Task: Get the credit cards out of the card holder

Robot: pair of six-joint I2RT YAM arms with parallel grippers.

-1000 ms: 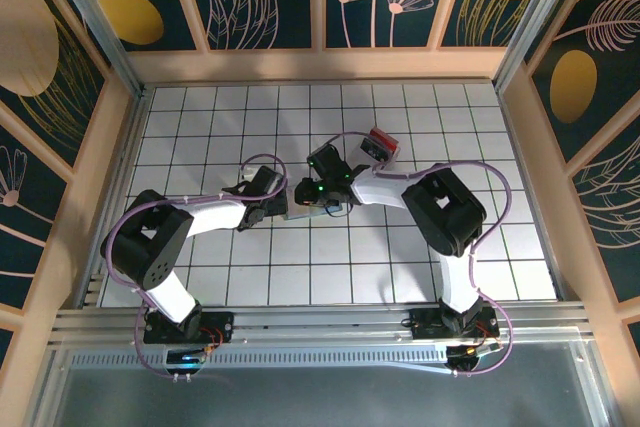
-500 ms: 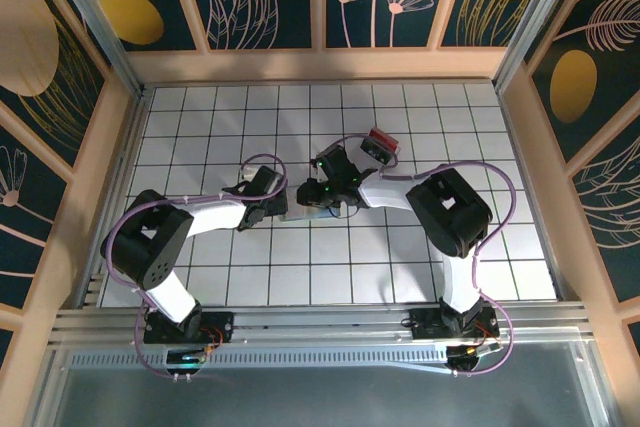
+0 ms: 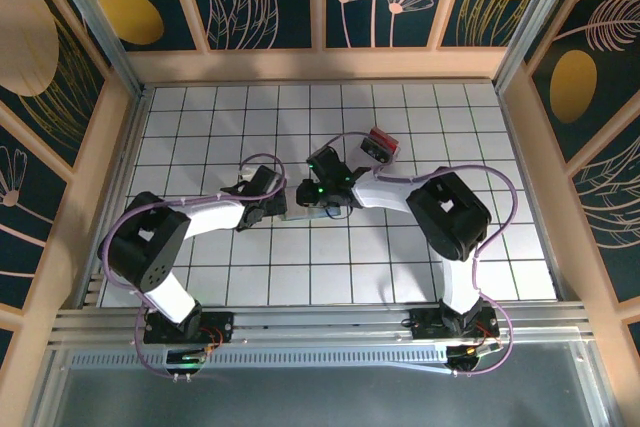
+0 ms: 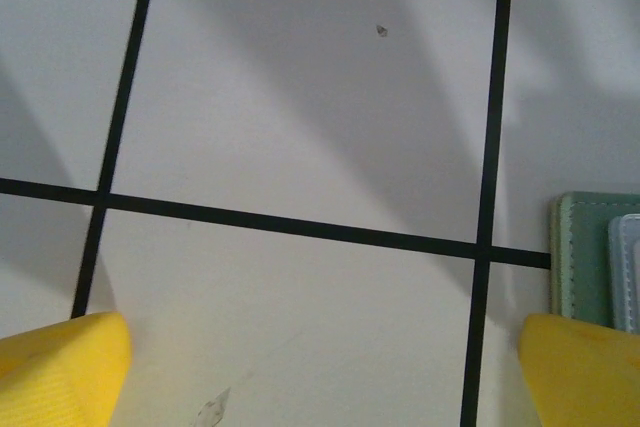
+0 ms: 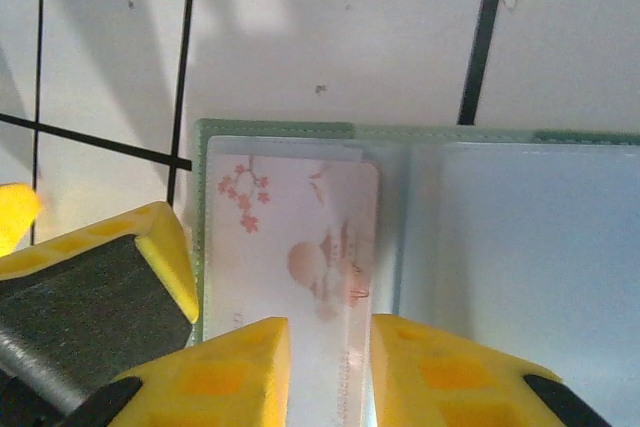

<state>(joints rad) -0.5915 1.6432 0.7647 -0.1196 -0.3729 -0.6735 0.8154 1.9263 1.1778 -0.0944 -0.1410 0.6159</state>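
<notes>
Grey-green card holder (image 5: pixel 500 247) open flat near the middle of the white tiled table (image 3: pixel 200 117), mostly covered by both wrists from above. Under its clear left pocket, one pale credit card (image 5: pixel 300 237) printed with pink blossoms and a red sun, lower end hidden behind the right gripper (image 5: pixel 330 372). Jaws there narrow, astride the card's edge; actual grip impossible to tell. Left gripper (image 4: pixel 320 367) spread wide just beside the holder's edge. Clear box (image 3: pixel 380 143) with red and black contents nearer the far edge, label unreadable.

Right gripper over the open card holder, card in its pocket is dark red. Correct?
No. The card in the card holder is pale with pink blossoms, not dark red; the right wrist view shows it below the right gripper.
</notes>
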